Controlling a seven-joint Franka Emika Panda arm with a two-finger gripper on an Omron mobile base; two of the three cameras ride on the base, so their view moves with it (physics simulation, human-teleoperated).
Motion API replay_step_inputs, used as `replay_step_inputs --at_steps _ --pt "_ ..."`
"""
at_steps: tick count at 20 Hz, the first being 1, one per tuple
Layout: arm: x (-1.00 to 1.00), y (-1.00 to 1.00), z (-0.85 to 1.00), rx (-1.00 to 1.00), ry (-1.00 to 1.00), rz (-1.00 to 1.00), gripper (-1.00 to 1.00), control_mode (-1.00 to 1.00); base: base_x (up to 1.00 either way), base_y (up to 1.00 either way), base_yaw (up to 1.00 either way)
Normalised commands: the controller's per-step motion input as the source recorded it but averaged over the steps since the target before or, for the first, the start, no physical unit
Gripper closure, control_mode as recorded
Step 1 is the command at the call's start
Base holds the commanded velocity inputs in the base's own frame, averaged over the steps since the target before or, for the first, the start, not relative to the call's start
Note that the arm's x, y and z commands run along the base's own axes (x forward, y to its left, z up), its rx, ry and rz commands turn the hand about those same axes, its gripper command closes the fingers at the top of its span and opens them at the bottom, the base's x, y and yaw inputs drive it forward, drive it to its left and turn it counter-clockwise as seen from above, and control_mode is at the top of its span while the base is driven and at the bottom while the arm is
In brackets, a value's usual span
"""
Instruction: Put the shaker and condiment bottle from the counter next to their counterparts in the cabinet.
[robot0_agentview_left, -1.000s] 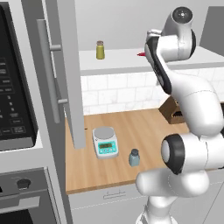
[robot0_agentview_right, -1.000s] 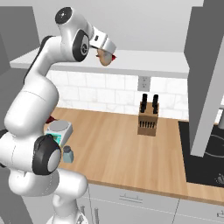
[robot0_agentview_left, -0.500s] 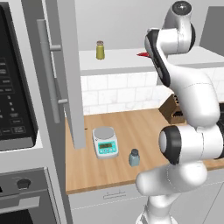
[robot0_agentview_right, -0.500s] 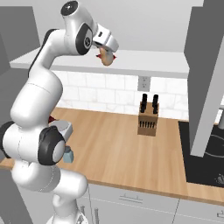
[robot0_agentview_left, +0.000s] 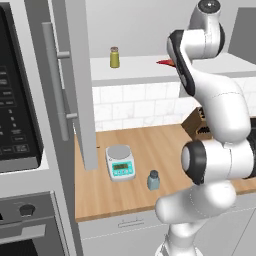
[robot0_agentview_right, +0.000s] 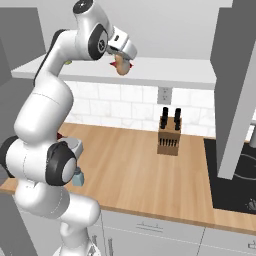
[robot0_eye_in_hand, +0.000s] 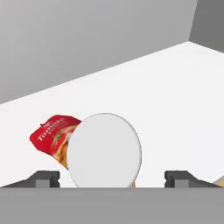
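The hand (robot0_eye_in_hand: 112, 178) is reaching over the white shelf board of the cabinet (robot0_agentview_left: 145, 75), with its two fingers (robot0_eye_in_hand: 43, 179) standing spread wide, one on each side of the condiment bottle (robot0_eye_in_hand: 104, 151) and apart from it. The hand is released; neither finger is touching the bottle's pale cap, which is facing the hand camera. From the right base view the orange-tan bottle (robot0_agentview_right: 120, 65) is sitting just under the hand (robot0_agentview_right: 122, 56) at the shelf's front edge; whether its base is resting on the board I cannot tell.

The red tomato packet (robot0_eye_in_hand: 51, 134) is lying on the shelf just beside the condiment bottle, partly behind it in the hand view. In the left base view its red tip (robot0_agentview_left: 164, 62) is showing next to the arm. The olive-yellow jar (robot0_agentview_left: 115, 57) is standing upright on the same shelf, well apart from the condiment bottle, toward the tall grey door (robot0_agentview_left: 75, 85).

The shaker (robot0_agentview_left: 153, 180) is standing upright on the worktop (robot0_agentview_left: 150, 145), far below the condiment bottle, near the front edge. A small scale (robot0_agentview_left: 120, 162) is sitting just beside it. A knife block (robot0_agentview_right: 169, 136) is standing farther along the worktop, below the shelf.
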Motion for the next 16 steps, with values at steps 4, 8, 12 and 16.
replay_step_inputs --at_steps 4,8,12,16 --pt "0.19 -0.13 -0.01 0.00 0.00 0.00 -1.00 -1.00 0.00 0.00 0.00" --pt "0.29 -0.04 0.00 0.00 0.00 0.00 -1.00 -1.00 0.00 0.00 0.00" --pt "0.17 0.00 0.00 -0.01 0.00 0.03 -1.00 -1.00 0.00 0.00 0.00" --pt "-0.03 0.00 0.00 -0.02 -0.01 0.05 -1.00 -1.00 0.00 0.00 0.00"
